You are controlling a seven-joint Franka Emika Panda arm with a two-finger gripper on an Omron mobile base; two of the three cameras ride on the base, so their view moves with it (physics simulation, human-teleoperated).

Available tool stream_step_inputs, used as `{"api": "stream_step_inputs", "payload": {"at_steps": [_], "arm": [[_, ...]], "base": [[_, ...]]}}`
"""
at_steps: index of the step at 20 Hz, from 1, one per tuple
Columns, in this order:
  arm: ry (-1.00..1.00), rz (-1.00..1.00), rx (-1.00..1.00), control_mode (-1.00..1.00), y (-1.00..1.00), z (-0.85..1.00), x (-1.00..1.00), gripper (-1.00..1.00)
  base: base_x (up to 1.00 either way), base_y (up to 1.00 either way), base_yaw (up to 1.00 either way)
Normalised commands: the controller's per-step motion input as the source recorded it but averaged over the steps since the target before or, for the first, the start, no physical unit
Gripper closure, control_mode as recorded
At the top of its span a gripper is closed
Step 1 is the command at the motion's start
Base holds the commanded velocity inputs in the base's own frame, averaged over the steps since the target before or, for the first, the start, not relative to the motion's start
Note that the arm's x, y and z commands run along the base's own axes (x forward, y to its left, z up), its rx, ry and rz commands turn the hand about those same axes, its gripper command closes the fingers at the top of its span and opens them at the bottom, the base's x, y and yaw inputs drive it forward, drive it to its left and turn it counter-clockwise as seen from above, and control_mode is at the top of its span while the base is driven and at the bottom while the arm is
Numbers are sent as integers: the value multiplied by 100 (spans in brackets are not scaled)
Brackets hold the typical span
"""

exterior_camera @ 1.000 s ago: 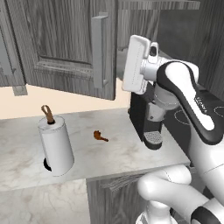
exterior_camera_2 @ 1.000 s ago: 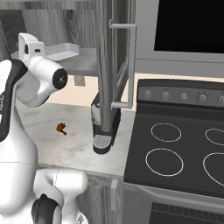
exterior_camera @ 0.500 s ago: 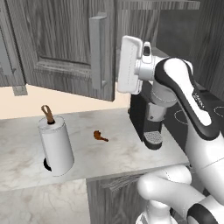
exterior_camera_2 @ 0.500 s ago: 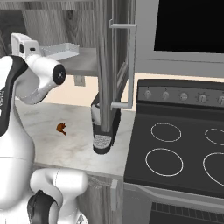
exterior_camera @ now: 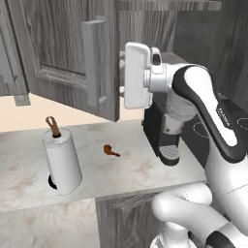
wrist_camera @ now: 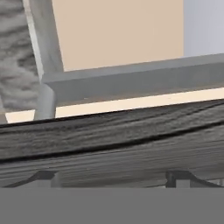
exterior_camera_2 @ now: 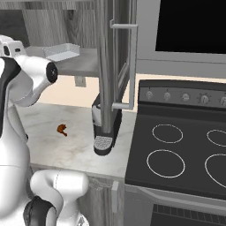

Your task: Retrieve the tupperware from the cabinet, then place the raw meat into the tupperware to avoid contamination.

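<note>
Counting what shows: one tupperware [exterior_camera_2: 62,51] sits on the inner shelf of the cabinet [exterior_camera_2: 105,66], whose doors stand open; one raw meat [exterior_camera: 110,150] piece lies on the marble counter [exterior_camera: 126,169], between one paper-towel roll [exterior_camera: 61,161] and one black coffee machine [exterior_camera: 161,138]. The gripper [wrist_camera: 113,177] is raised near the cabinet, its two fingertips [wrist_camera: 42,177] spread wide apart, holding nothing.

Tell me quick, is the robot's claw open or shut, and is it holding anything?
Gripper: open, its two tips far apart, holding nothing.
</note>
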Motion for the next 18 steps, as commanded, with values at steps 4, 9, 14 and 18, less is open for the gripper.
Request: {"api": "stream_step_inputs", "payload": {"at_steps": [4, 9, 14, 18], "arm": [[-9, 12, -4, -100, 74, -9, -46, -100], [-11, 7, -5, -100, 89, -18, -27, -100], [-12, 0, -6, -100, 92, -27, -2, -100], [-11, 0, -6, -100, 89, -19, 4, -100]], "base": [[0, 0, 0], [0, 0, 0], [0, 0, 0], [0, 0, 0]]}}
